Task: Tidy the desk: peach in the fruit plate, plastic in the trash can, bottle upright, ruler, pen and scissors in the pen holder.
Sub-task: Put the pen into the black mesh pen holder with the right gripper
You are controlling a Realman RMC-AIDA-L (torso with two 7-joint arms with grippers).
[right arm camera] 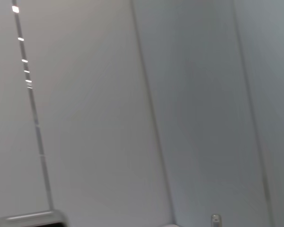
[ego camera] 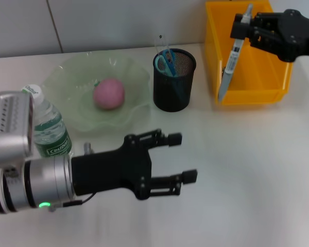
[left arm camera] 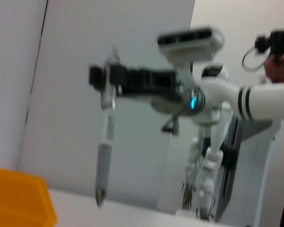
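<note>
Black wire mesh forms the round holder (ego camera: 174,80), which stands on the white table (ego camera: 247,154) with blue-handled scissors (ego camera: 166,60) inside. Left of the holder, a wavy pale-green glass plate (ego camera: 72,82) cradles the fuzzy pink peach (ego camera: 109,93). Farther left of the holder stands a clear plastic bottle (ego camera: 47,123), upright, its green label reading "Cestbon". Right of the holder sits a glossy yellow bin (ego camera: 257,77). Above that bin the right claw (ego camera: 243,27) grips a slim grey pen (ego camera: 230,62), tip hanging down. Below the holder the left claw (ego camera: 183,157) hovers, fingers spread, holding nothing.
</note>
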